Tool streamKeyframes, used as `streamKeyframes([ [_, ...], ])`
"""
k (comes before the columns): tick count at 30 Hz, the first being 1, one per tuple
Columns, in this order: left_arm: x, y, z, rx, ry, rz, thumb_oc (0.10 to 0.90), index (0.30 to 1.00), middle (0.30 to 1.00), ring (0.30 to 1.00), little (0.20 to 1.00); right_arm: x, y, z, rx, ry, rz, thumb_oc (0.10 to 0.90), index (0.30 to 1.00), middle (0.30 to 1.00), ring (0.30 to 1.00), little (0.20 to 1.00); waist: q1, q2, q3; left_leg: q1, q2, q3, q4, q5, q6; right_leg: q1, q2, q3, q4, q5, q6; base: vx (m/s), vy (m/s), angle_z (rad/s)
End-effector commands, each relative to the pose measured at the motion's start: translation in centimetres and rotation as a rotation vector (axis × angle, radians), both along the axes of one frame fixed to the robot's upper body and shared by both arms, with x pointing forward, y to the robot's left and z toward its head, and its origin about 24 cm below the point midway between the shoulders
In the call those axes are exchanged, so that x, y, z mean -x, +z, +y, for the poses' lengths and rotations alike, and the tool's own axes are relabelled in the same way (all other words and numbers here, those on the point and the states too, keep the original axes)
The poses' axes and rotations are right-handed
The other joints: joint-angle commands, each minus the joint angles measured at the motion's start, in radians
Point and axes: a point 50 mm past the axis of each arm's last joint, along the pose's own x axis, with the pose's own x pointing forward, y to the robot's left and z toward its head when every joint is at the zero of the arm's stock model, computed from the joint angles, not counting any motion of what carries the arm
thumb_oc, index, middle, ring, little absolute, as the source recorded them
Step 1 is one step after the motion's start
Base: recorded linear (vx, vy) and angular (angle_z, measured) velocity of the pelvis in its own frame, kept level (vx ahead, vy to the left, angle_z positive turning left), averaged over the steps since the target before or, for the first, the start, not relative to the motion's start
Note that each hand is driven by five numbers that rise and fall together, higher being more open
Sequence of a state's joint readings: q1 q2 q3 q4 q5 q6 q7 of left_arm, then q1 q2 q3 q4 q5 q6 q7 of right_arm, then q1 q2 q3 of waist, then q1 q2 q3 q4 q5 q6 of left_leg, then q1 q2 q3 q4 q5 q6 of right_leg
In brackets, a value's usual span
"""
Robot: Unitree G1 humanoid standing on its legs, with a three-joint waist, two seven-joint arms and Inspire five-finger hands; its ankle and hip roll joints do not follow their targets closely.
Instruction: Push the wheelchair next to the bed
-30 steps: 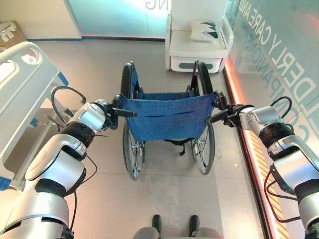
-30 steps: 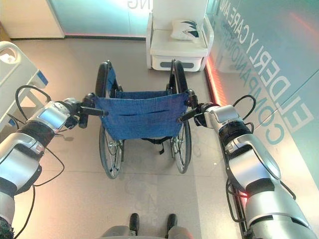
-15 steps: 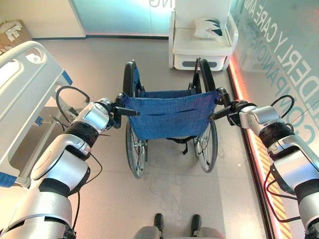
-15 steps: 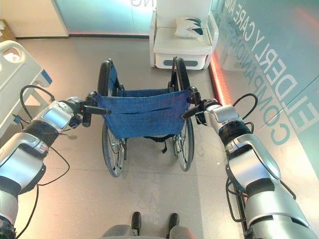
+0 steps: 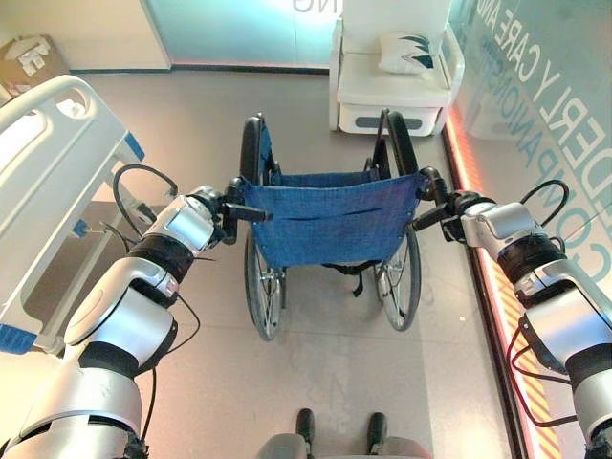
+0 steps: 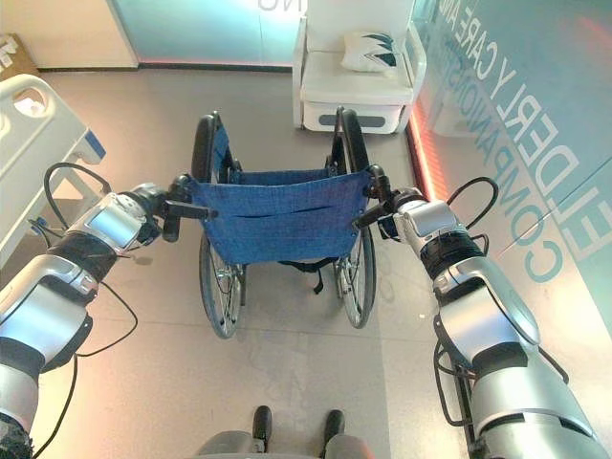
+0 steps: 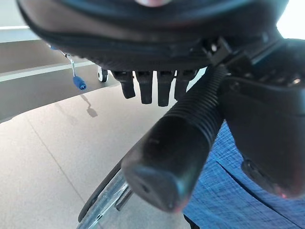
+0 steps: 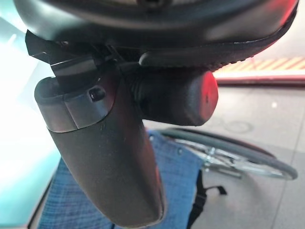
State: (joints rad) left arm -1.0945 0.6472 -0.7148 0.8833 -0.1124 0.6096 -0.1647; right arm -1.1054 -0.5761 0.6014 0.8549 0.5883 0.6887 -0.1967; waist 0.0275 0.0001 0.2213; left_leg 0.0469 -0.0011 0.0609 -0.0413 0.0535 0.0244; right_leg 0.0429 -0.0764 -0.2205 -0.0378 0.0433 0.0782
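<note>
At both push handles, the left hand (image 5: 212, 207) and right hand (image 5: 457, 207) are open at the wheelchair (image 5: 330, 215) at frame centre, arms outstretched; the bed (image 5: 43, 182) sits at left.

Silver-grey arms — dark hands (image 5: 215, 203), black joint bands

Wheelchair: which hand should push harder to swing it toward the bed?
Probably right. The bed lies to the robot's left of the wheelchair; both the left hand and right hand are open at the handles, so extra right-side push should steer left.
</note>
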Motion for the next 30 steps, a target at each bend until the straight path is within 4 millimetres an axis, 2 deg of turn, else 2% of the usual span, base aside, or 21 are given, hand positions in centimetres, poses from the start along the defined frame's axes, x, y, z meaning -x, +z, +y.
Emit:
streamKeyframes([
  [1,-1.1,0.5,-4.8,-0.004,-0.185,-0.063,0.728,0.792,0.792,0.792,0.792,-1.5,7.9,1.1,0.083,0.041,-0.282,0.8,0.9,0.9,0.9,0.9,-0.005,-0.021,0.032,-0.028,-0.04,0.01,0.05,-0.085,0.008,-0.023,0.013,0.01,0.082,-0.064,-0.011,0.02,-0.006,0.1],
  [2,-1.1,0.5,-4.8,-0.004,-0.185,-0.063,0.728,0.792,0.792,0.792,0.792,-1.5,7.9,1.1,0.082,0.041,-0.282,0.8,0.9,0.9,0.9,0.9,-0.006,-0.021,0.032,-0.028,-0.04,0.01,0.05,-0.084,0.008,-0.023,0.013,0.01,0.082,-0.064,-0.011,0.02,-0.003,0.06],
  [3,-1.1,0.4,-4.8,-0.001,-0.19,-0.059,0.701,0.752,0.752,0.752,0.752,-1.5,7.9,1.3,0.065,0.048,-0.298,0.8,0.9,0.9,0.9,0.9,-0.004,-0.021,0.03,-0.027,-0.04,0.009,0.049,-0.083,0.008,-0.021,0.013,0.009,0.08,-0.064,-0.011,0.03,-0.001,0.02],
  [4,-1.0,0.2,-4.9,0.003,-0.193,-0.056,0.627,0.641,0.641,0.641,0.641,-1.6,8.1,1.7,0.046,0.08,-0.33,0.8,0.9,0.9,0.9,0.9,-0.002,-0.021,0.029,-0.027,-0.041,0.007,0.051,-0.084,0.008,-0.019,0.013,0.008,0.083,-0.067,-0.011,0.04,0.004,0.01],
  [5,-1.0,0.0,-4.9,0.006,-0.194,-0.055,0.59,0.585,0.585,0.585,0.585,-1.6,8.3,2.1,0.017,0.09,-0.358,0.654,0.681,0.681,0.681,0.681,-0.002,-0.02,0.029,-0.027,-0.041,0.007,0.051,-0.083,0.007,-0.02,0.013,0.007,0.084,-0.067,-0.012,0.04,0.007,0.0],
  [6,-1.0,0.0,-5.0,0.007,-0.195,-0.054,0.577,0.566,0.566,0.566,0.566,-1.6,8.4,2.4,-0.001,0.096,-0.372,0.569,0.554,0.554,0.554,0.554,-0.002,-0.02,0.029,-0.027,-0.04,0.006,0.051,-0.082,0.007,-0.02,0.013,0.006,0.085,-0.067,-0.012,0.04,0.009,0.0],
  [7,-1.0,-0.2,-5.2,0.009,-0.198,-0.052,0.552,0.528,0.528,0.528,0.528,-1.6,8.8,3.1,-0.038,0.113,-0.42,0.4,0.3,0.3,0.3,0.3,-0.002,-0.02,0.029,-0.026,-0.04,0.005,0.053,-0.083,0.006,-0.018,0.012,0.004,0.085,-0.068,-0.013,0.05,0.004,0.01],
  [8,-0.9,-0.4,-5.4,0.01,-0.202,-0.05,0.513,0.469,0.469,0.469,0.469,-1.5,9.2,4.0,-0.043,0.155,-0.461,0.4,0.3,0.3,0.3,0.3,-0.002,-0.02,0.028,-0.028,-0.041,0.004,0.057,-0.084,0.006,-0.019,0.011,0.003,0.088,-0.07,-0.012,0.05,0.001,0.02],
  [9,-0.9,-0.5,-5.4,0.01,-0.204,-0.051,0.499,0.448,0.448,0.448,0.448,-1.5,9.3,4.2,-0.047,0.161,-0.471,0.4,0.3,0.3,0.3,0.3,-0.001,-0.019,0.027,-0.028,-0.041,0.003,0.058,-0.084,0.006,-0.019,0.011,0.003,0.089,-0.07,-0.012,0.05,-0.001,0.03],
  [10,-0.8,-0.7,-5.5,0.013,-0.209,-0.053,0.408,0.312,0.312,0.312,0.312,-1.4,9.7,4.8,-0.041,0.185,-0.502,0.4,0.3,0.3,0.3,0.3,0.0,-0.018,0.025,-0.029,-0.042,0.001,0.058,-0.085,0.007,-0.019,0.011,0.002,0.089,-0.071,-0.013,0.03,0.0,0.02],
  [11,-0.8,-0.7,-5.5,0.015,-0.21,-0.055,0.4,0.3,0.3,0.3,0.3,-1.3,9.9,5.0,-0.027,0.195,-0.515,0.4,0.3,0.3,0.3,0.3,0.0,-0.018,0.025,-0.029,-0.041,0.002,0.059,-0.085,0.006,-0.02,0.01,0.001,0.09,-0.072,-0.013,0.04,0.0,0.02],
  [15,-0.6,-1.3,-5.7,0.024,-0.223,-0.065,0.4,0.3,0.3,0.3,0.3,-1.1,10.4,5.3,0.032,0.237,-0.539,0.4,0.3,0.3,0.3,0.3,0.001,-0.014,0.025,-0.029,-0.042,0.0,0.065,-0.089,0.007,-0.019,0.009,0.0,0.093,-0.074,-0.014,0.02,0.002,0.01],
  [23,-0.5,-2.0,-6.8,0.047,-0.279,-0.105,0.4,0.3,0.3,0.3,0.3,-1.1,10.7,4.9,0.16,0.25,-0.51,0.4,0.3,0.3,0.3,0.3,0.003,-0.014,0.032,-0.028,-0.041,0.003,0.073,-0.091,0.007,-0.015,0.009,-0.003,0.096,-0.076,-0.019,0.0,-0.001,0.0],
  [30,0.0,-3.4,-8.1,0.104,-0.324,-0.182,0.4,0.3,0.3,0.3,0.3,-1.2,10.2,3.8,0.292,0.237,-0.497,0.4,0.3,0.3,0.3,0.3,0.011,-0.019,0.031,-0.029,-0.041,-0.001,0.087,-0.098,0.01,-0.011,0.008,-0.007,0.106,-0.083,-0.022,0.02,-0.005,0.02],
])
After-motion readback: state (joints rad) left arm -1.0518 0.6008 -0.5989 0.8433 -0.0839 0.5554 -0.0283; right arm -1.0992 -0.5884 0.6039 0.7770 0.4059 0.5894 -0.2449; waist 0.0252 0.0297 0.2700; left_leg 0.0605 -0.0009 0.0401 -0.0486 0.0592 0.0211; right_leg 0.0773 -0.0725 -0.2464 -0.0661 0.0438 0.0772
